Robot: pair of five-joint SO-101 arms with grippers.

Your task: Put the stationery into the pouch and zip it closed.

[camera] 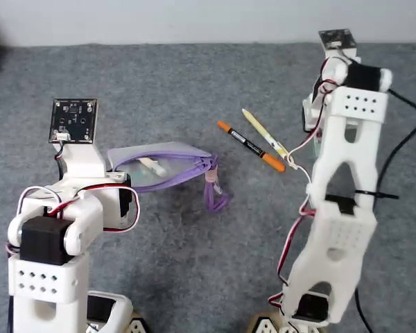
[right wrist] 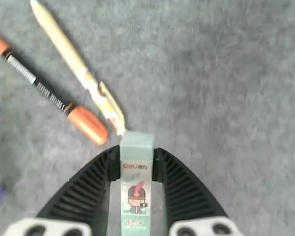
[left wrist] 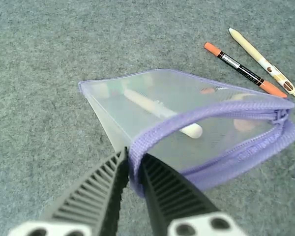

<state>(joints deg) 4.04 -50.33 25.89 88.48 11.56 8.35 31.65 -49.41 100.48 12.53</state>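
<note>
Grey tabletop [camera: 159,83] carries the mesh pouch [camera: 170,154] at centre-left, probably limp and light, best held by its stiffer zip edge where the left jaws pinch it, while the right jaws clamp a small rigid-looking eraser [right wrist: 135,182] near the slim, roll-prone marker [camera: 251,146] and pen [camera: 263,134].

From above, your left arm [camera: 73,211] hides one end of the pouch [camera: 184,166]. In the right wrist view, the orange marker [right wrist: 44,91] runs off the edge, and the right gripper [right wrist: 136,153] covers the green eraser's [right wrist: 136,184] sides.
</note>
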